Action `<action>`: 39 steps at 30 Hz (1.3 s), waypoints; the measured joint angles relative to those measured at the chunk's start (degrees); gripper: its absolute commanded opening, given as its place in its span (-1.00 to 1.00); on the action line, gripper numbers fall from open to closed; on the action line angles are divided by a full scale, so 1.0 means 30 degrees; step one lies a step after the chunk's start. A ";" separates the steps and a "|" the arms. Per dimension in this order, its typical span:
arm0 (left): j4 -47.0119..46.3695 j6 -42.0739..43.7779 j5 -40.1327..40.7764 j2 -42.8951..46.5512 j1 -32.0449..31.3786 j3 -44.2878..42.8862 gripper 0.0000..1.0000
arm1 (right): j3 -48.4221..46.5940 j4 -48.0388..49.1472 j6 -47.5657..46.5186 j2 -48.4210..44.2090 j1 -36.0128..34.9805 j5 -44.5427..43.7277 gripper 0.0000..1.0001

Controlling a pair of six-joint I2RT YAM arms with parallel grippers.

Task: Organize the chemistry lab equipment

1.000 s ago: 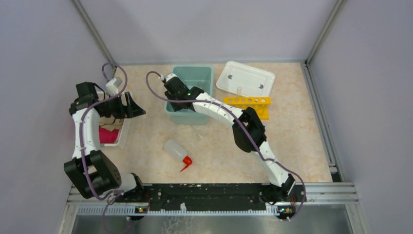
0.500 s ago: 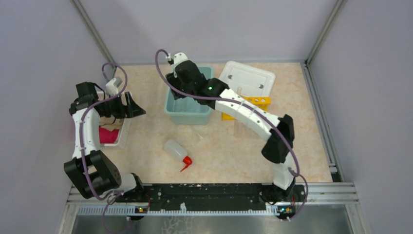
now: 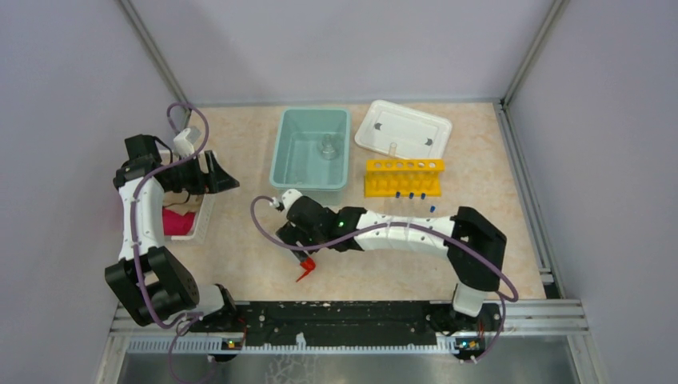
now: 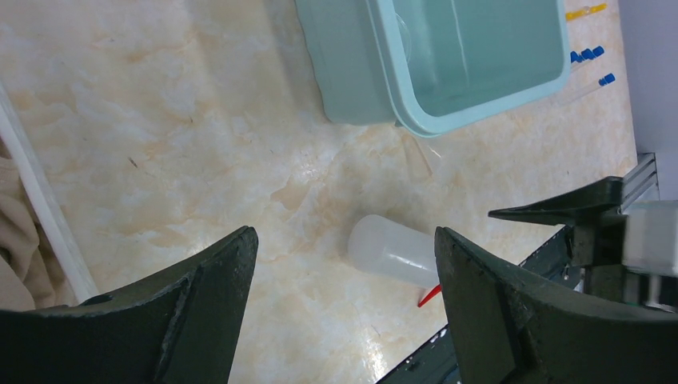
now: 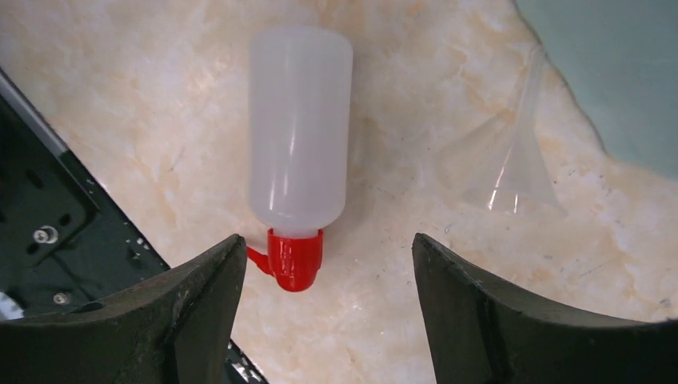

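Bins and cloths we see on the counter [image 3: 480, 176]

We see a teal plastic tub [image 3: 278, 156] at the back of the marbled beige surface, with a flat white tray [image 3: 412, 120] just beside it on the right. At the left edge sits a white slatted basket [image 3: 205, 212], and in it we make out a pink cloth [image 3: 177, 222] and a tan cloth [image 4: 16, 248].

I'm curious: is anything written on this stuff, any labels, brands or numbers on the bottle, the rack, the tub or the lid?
No text can be read in any view.
Bottle: plain, no label on the side that shows.
Rack: no markings visible.
White lid: two small dark marks, too small to tell if they are signs.
Teal tub: nothing on it shows.
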State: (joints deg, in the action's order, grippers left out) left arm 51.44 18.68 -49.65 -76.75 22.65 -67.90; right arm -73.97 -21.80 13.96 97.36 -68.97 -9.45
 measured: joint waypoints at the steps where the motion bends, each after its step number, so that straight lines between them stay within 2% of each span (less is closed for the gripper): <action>1: 0.0007 -0.0007 0.0000 0.0000 0.0000 0.0000 0.75 | 0.0335 0.0015 0.0073 0.0226 0.0007 0.0058 0.51; 8: 0.0007 -0.0007 0.0007 0.0051 0.0000 0.0000 0.75 | 0.0532 0.1581 0.0291 0.1829 0.0007 0.0539 0.52; 13: 0.0007 -0.0007 0.0007 0.0160 0.0000 0.0000 0.75 | 0.0517 0.2448 0.0444 0.3300 0.0007 0.1195 0.44; 17: 0.0022 -0.0007 0.0015 0.0175 0.0000 -0.0036 0.75 | 0.0510 0.2543 0.0597 0.4262 0.0007 0.1552 0.16; 23: 0.0015 -0.0022 0.0015 0.0175 0.0000 -0.0248 0.75 | 0.0510 0.2754 0.0911 0.4422 0.0007 0.1953 -0.57; 26: 0.0015 -0.0051 0.0015 0.0175 0.0000 -0.0262 0.75 | 0.0510 0.2659 0.0896 0.4160 0.0007 0.1996 -0.78; 30: 0.0036 -0.0073 0.0015 0.0175 0.0000 -0.0328 0.75 | 0.0087 0.1268 0.0750 0.2477 0.0051 0.1661 -0.75; 34: 0.0066 -0.0095 0.0015 0.0175 0.0000 -0.0576 0.75 | -0.2455 -0.0087 0.0328 0.0262 0.0459 0.1188 -0.66; 36: 0.0073 -0.0138 0.0015 0.0182 0.0007 -0.0648 0.75 | -0.4379 -0.0175 0.0124 -0.1078 0.1486 0.1180 -0.52; 39: 0.0087 -0.0182 0.0015 0.0182 0.0007 -0.0648 0.75 | -0.5938 -0.0109 0.0036 -0.1953 0.3228 0.1217 -0.49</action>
State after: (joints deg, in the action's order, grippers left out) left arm 51.70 18.13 -49.60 -76.20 22.68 -69.84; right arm -91.79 -22.13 14.06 91.50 -59.29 -5.80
